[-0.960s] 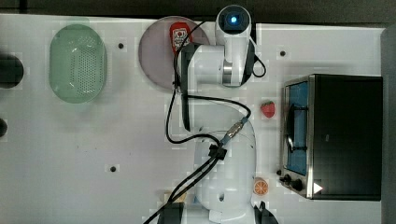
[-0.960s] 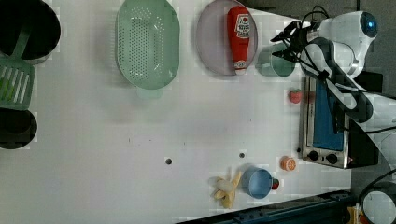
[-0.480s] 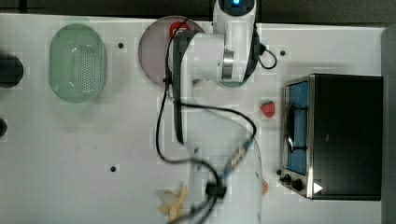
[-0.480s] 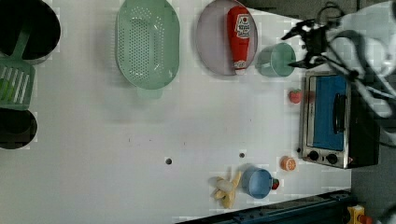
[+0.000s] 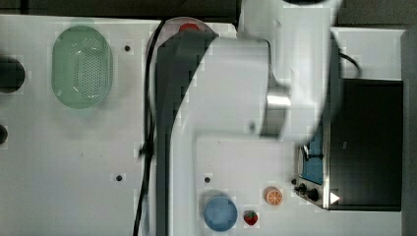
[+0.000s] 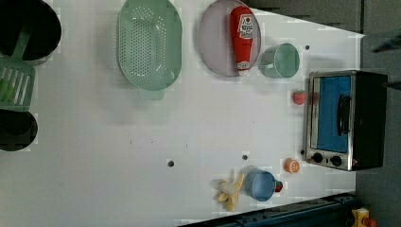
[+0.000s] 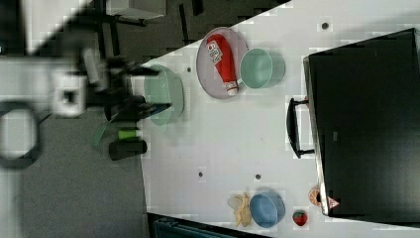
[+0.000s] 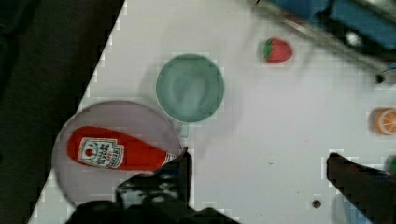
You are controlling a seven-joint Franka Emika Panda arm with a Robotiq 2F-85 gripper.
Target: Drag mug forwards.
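Right, your mug (image 6: 280, 60) stands upright on the white table (image 6: 94, 142), pale blue-green, just beside the rim of the lilac plate (image 6: 215, 45) on the left view's right. In the wrist view its handle points toward the plate's rim. A ketchup bottle (image 6: 242, 33) lies on the plate. The table's edge runs close above the mug in the left view.

Past the mug from the plate sit a strawberry (image 6: 298, 97) and the toaster oven (image 6: 345, 120). On the plate's other side lies the green colander (image 6: 149, 45), apart from it. Below the plate in the left view you have a broad bare stretch of table. Well apart from the plate, by the near edge, sit a blue cup (image 6: 262, 185), a banana (image 6: 229, 191) and an orange slice (image 6: 292, 165).

The gripper (image 8: 261, 186) hangs above the table with its jaws spread wide, holding nothing.
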